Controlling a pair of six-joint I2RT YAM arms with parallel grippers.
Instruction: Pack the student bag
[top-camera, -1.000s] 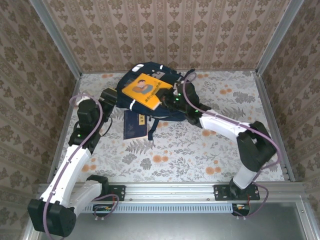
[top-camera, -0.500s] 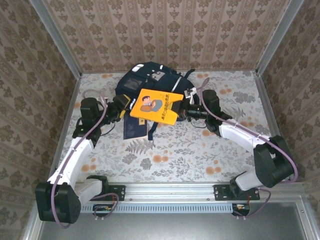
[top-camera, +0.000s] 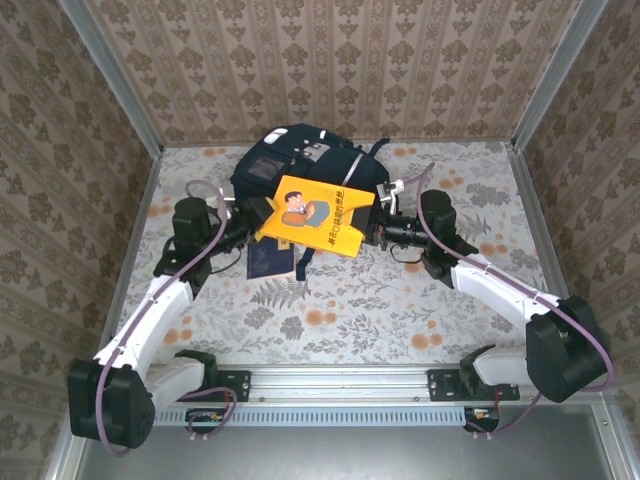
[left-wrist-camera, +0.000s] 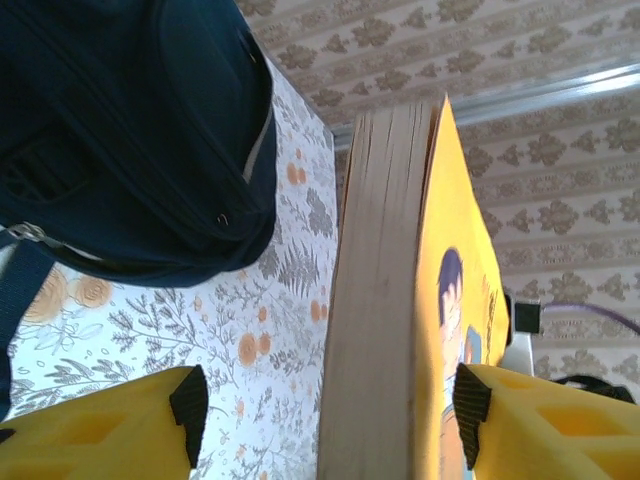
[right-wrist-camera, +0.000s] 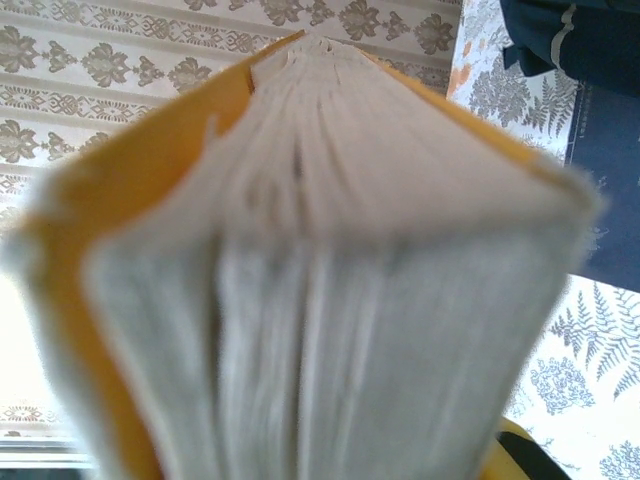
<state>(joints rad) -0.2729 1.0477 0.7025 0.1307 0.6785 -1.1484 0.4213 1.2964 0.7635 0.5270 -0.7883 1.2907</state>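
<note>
The student bag (top-camera: 300, 165), navy with white patches, lies at the back middle of the table; its dark fabric shows in the left wrist view (left-wrist-camera: 130, 130). A thick yellow book (top-camera: 322, 212) with a cartoon cover hangs tilted above the table just in front of the bag. My right gripper (top-camera: 374, 232) is shut on its right edge, and the page block (right-wrist-camera: 330, 250) looms blurred before that wrist camera. My left gripper (left-wrist-camera: 330, 405) is open and straddles the book's left edge (left-wrist-camera: 380, 300); the left pad stands clear of the pages, the right pad (left-wrist-camera: 470, 405) close to the cover.
A flat dark-blue booklet (top-camera: 268, 258) lies on the floral cloth under the book's near left corner, beside a dark bag strap (top-camera: 303, 260). Patterned walls with metal corner posts (top-camera: 130, 110) enclose the table. Open cloth (top-camera: 350, 310) stretches between the arms at the front.
The right arm has drawn the book off the bag, toward the front. The left gripper has swung right to the book's left edge, its jaws narrowing slightly.
</note>
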